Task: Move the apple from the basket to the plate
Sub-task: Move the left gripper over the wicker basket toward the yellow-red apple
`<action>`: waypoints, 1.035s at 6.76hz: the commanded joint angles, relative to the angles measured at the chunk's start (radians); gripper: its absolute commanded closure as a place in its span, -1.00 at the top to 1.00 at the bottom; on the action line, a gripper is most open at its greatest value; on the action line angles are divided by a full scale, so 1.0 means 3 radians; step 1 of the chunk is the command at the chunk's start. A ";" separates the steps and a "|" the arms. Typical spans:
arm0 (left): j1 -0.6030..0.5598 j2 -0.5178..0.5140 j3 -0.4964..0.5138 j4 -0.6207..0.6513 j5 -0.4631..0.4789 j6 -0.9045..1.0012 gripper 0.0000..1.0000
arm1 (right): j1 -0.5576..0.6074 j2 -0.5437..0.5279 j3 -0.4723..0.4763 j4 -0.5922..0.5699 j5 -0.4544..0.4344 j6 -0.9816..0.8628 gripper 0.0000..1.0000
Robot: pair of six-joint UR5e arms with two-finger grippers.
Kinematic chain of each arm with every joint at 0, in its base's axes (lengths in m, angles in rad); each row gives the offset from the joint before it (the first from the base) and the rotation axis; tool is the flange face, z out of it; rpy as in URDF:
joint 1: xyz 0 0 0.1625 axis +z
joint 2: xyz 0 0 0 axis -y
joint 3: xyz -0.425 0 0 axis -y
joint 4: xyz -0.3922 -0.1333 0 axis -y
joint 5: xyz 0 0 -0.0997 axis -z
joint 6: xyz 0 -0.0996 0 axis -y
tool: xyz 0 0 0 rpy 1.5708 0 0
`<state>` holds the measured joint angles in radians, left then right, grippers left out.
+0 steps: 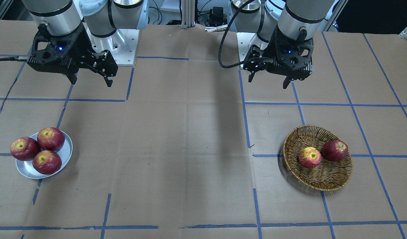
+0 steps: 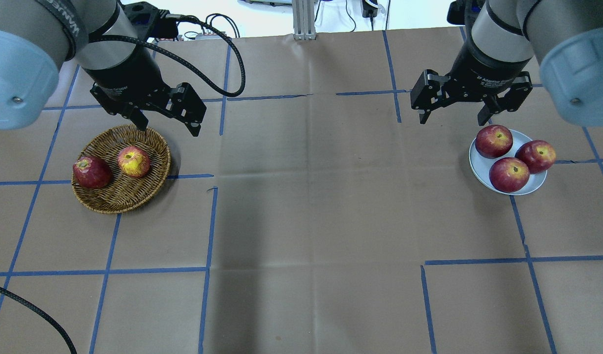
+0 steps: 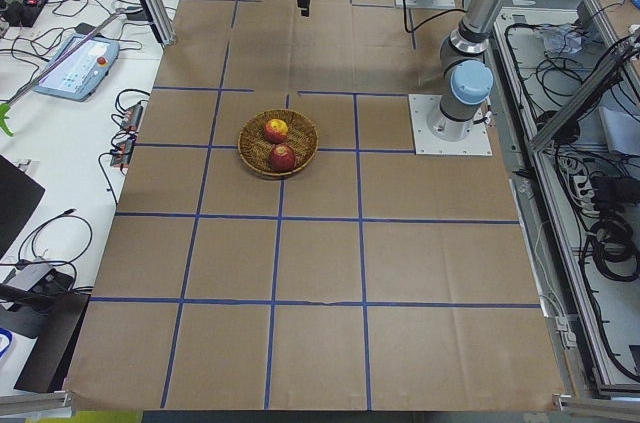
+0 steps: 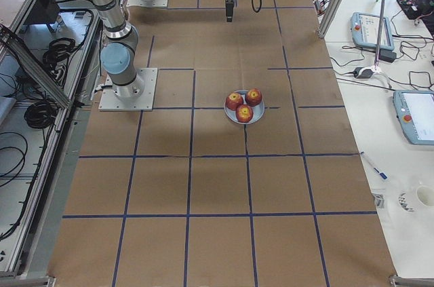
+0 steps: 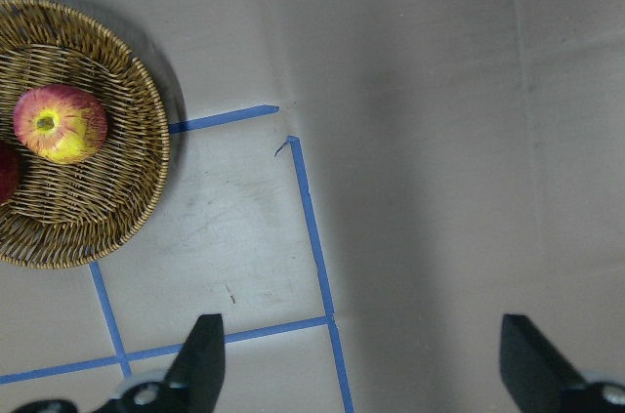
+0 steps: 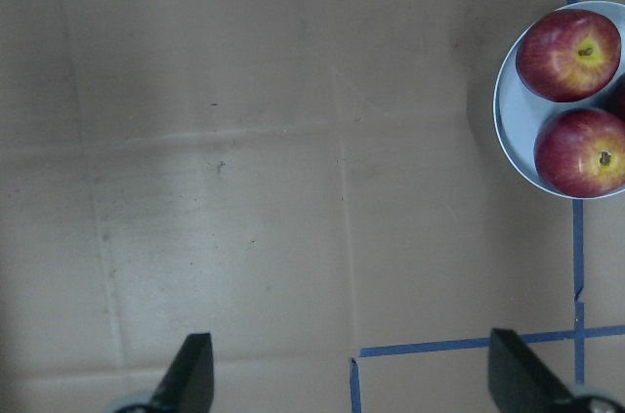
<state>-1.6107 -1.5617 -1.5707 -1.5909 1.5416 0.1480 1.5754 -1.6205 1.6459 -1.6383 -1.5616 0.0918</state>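
The apple, pinkish-red with a yellow top, lies in the wicker basket beside a darker red apple. The apple also shows in the front view and in the left wrist view. My left gripper is open and empty, raised above the table just off the basket's rim. The silver plate holds three dark red apples. My right gripper is open and empty, raised beside the plate, which sits at the right edge of the right wrist view.
The table is covered in brown paper with blue tape lines. Basket and plate sit at opposite ends. Both arm bases stand on white plates at the robot's side. A desk with tablets and cables runs along the table's side opposite the arm bases.
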 commanded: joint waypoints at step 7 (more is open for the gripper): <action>0.0015 -0.0010 0.0010 -0.0035 0.0000 0.0023 0.98 | 0.0000 -0.0003 -0.0005 0.0005 0.0005 0.0021 1.00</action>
<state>-1.6076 -1.5636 -1.5693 -1.5936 1.5416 0.1537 1.5754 -1.6219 1.6449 -1.6367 -1.5601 0.0985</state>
